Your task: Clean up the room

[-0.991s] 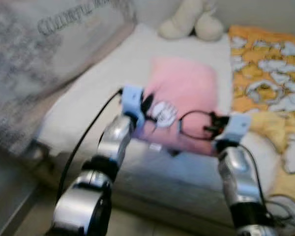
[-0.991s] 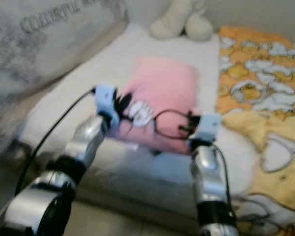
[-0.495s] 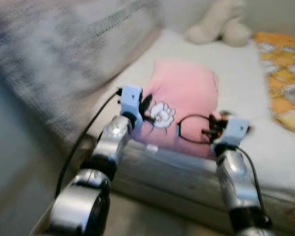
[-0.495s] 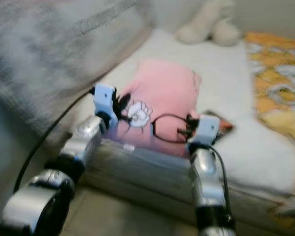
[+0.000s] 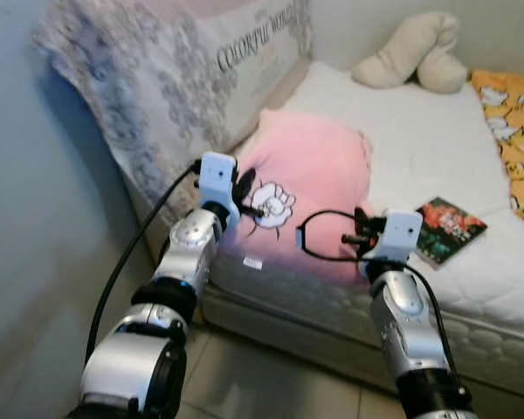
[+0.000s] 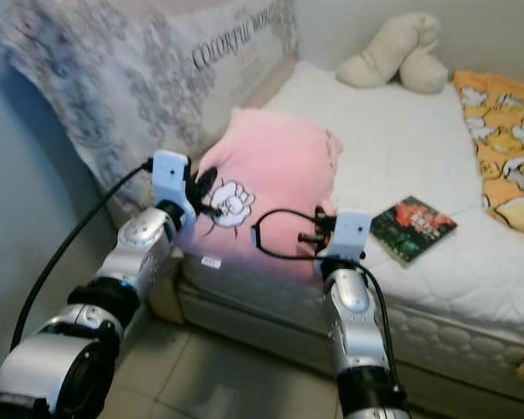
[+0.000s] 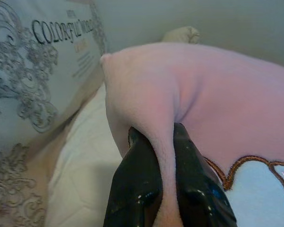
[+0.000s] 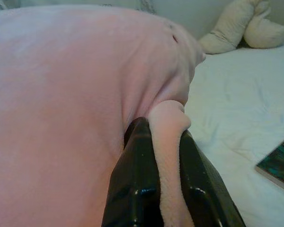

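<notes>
Pinching 1 edge each, the left gripper (image 7: 166, 177) and right gripper (image 8: 164, 175) are clamped on the pink pillow (image 5: 319, 179) over the bed (image 5: 472, 288) edge, which looks soft, light and floppy, so 2 holds suit it.

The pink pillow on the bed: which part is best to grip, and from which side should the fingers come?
Grip the pink pillow at its two near corners, coming from the bed's open long side. The corners are thin folds that fit between fingers; the middle is too thick. Left gripper and right gripper each pinch one such fold.
</notes>
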Controlling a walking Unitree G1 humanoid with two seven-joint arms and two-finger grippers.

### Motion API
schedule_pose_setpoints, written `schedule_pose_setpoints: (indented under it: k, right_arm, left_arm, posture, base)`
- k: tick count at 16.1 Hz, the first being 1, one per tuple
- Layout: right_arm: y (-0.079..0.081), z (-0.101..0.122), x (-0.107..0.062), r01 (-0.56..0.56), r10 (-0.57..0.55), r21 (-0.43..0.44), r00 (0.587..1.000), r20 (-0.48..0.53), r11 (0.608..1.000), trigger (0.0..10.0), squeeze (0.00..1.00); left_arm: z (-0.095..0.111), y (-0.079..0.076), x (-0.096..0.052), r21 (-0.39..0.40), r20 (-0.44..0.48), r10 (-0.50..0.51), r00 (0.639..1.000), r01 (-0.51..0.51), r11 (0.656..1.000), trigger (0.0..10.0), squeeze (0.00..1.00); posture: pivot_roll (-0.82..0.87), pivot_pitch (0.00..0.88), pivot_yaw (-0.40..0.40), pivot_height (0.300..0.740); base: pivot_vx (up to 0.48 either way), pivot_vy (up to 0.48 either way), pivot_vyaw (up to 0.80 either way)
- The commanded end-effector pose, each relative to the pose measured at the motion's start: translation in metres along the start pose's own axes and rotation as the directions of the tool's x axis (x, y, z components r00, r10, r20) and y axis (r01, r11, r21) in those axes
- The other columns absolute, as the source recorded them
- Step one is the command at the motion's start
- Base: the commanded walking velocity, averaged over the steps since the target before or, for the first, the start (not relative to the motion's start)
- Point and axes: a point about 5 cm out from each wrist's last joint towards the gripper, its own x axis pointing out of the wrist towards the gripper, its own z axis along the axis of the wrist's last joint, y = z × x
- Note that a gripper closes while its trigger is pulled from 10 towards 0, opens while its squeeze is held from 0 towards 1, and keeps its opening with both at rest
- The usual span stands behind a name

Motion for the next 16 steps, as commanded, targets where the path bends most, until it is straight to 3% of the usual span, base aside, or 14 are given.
schedule_pose_setpoints:
  k: [1, 16]
  right_arm:
    - [-0.0116, 0.0064, 0.0001, 0.038, -0.037, -0.036, 0.999, 0.035, 0.999, 10.0, 0.0]
    - [-0.0106, 0.0006, -0.0059, 0.025, -0.023, -0.079, 0.999, 0.026, 0.997, 10.0, 0.0]
  left_arm:
    - [0.0131, 0.0065, 0.0033, -0.008, 0.053, 0.039, 0.998, -0.038, 0.999, 10.0, 0.0]
    - [0.007, 0.0124, 0.0039, -0.021, -0.008, 0.076, 0.997, -0.077, 0.997, 10.0, 0.0]
  posture:
    - [0.14, 0.0, 0.037, 0.74]
    - [0.13, 0.0, 0.037, 0.74]
  base:
    - [0.48, 0.0, 0.0]
    - [0.48, 0.0, 0.0]
